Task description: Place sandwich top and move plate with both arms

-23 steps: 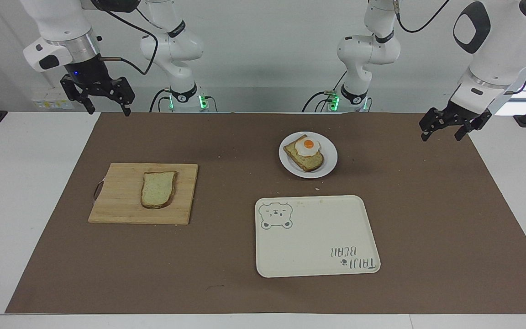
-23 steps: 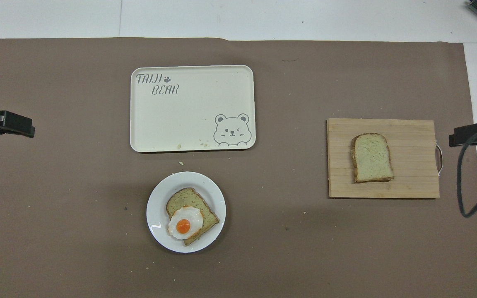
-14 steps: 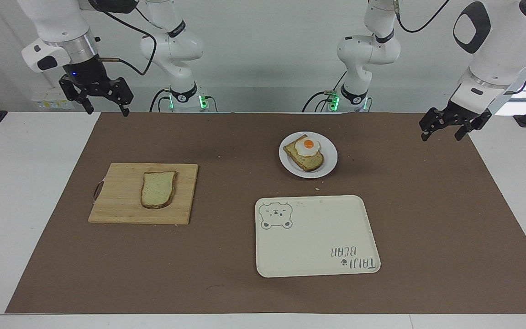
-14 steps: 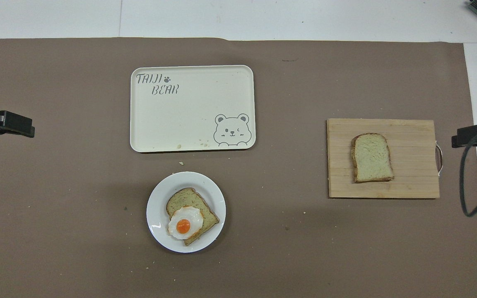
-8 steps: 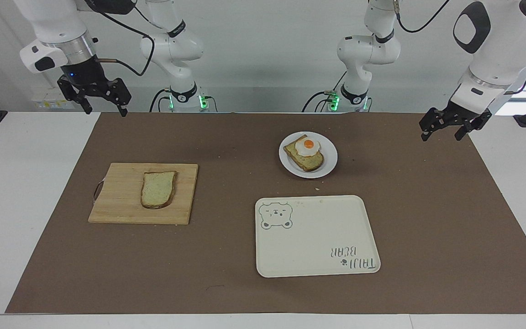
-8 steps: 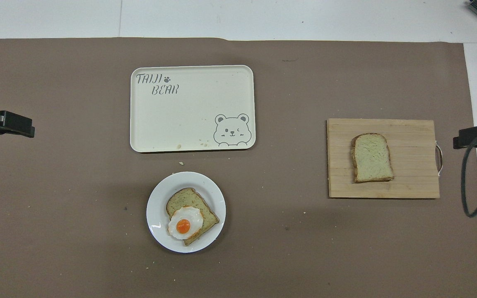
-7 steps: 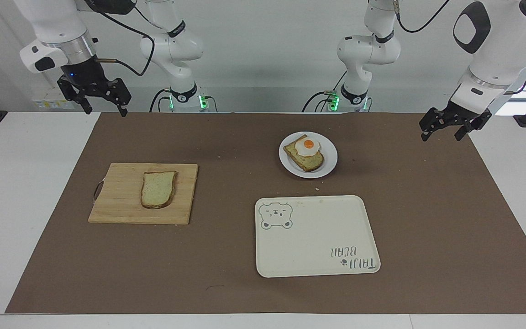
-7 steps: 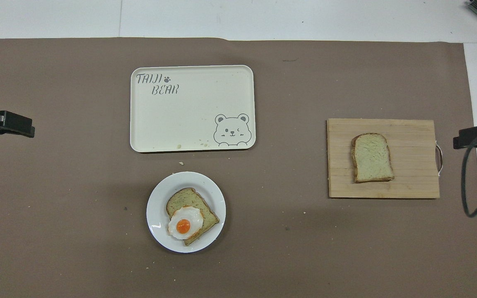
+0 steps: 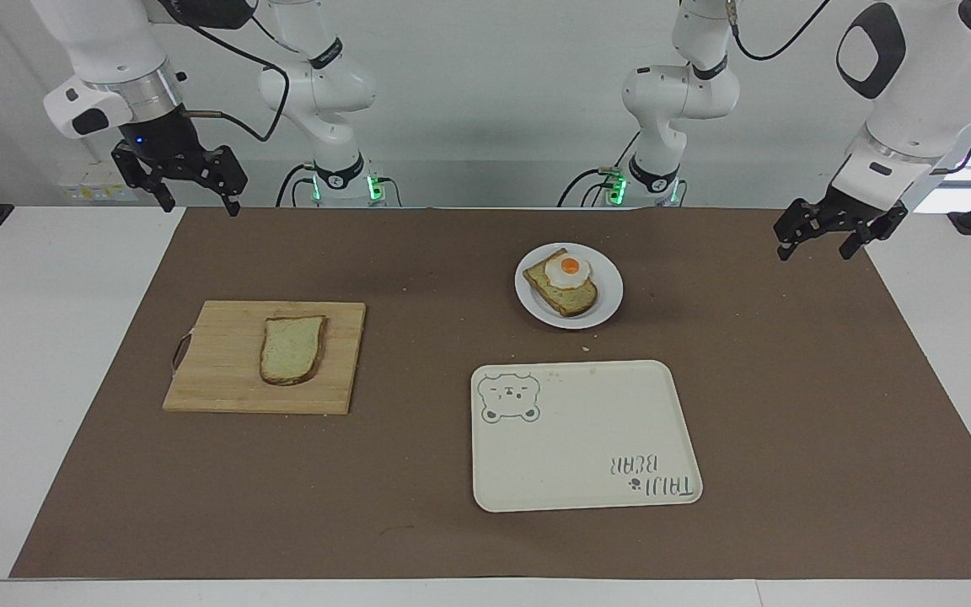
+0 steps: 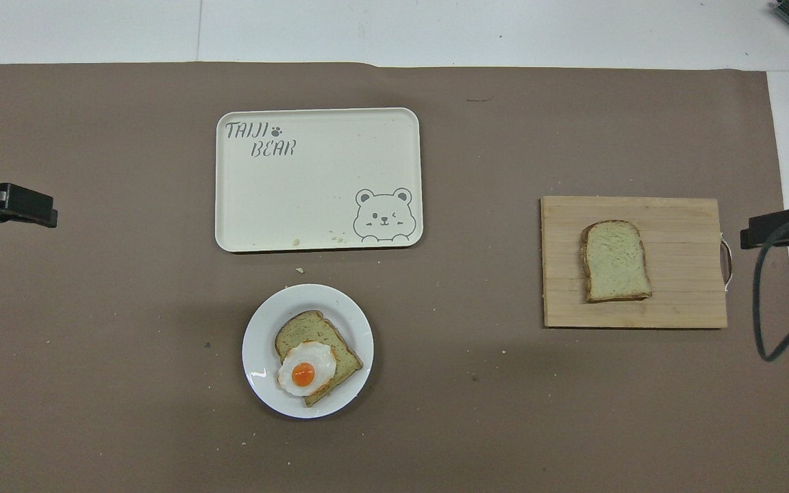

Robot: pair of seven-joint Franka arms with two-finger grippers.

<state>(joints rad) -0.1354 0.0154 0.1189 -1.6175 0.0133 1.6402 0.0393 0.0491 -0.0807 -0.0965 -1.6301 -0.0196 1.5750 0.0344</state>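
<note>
The sandwich top (image 9: 292, 350) is a plain bread slice lying flat on a wooden cutting board (image 9: 216, 379); it also shows in the overhead view (image 10: 615, 260). The white plate (image 9: 609, 291) holds a toast slice with a fried egg (image 9: 568, 282) and shows from above too (image 10: 261, 342). My right gripper (image 9: 201, 206) is open and empty, raised over the mat's edge at the right arm's end. My left gripper (image 9: 814, 253) is open and empty, raised over the mat's edge at the left arm's end. Neither touches anything.
A cream rectangular tray (image 9: 587, 438) printed with a bear lies farther from the robots than the plate. A brown mat (image 9: 452, 523) covers the table. Small crumbs lie around the plate. The cutting board has a metal handle (image 9: 179, 350).
The right gripper has shifted slightly in the air near the mat's edge. The left arm, bread, plate and tray have not moved.
</note>
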